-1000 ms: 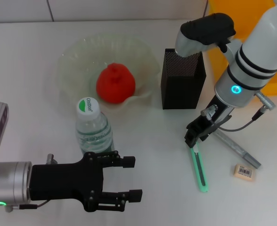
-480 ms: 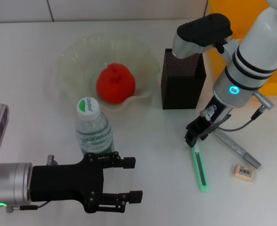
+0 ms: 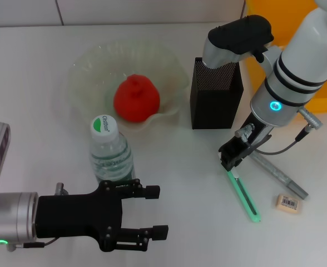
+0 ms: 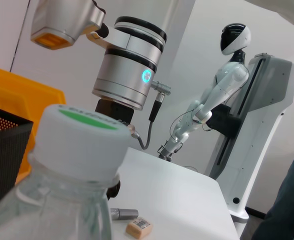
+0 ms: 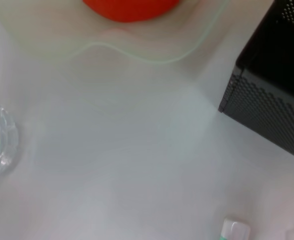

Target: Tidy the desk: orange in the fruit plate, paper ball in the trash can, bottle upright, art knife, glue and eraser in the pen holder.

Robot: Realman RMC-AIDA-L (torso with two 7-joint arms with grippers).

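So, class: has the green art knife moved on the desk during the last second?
Yes. The art knife has swung: its far end now lies nearer the eraser, while its top end stays under the right gripper.

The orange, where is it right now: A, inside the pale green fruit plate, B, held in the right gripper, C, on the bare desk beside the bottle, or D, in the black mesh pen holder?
A: the orange sits inside the scalloped rim of the fruit plate, behind the upright bottle.
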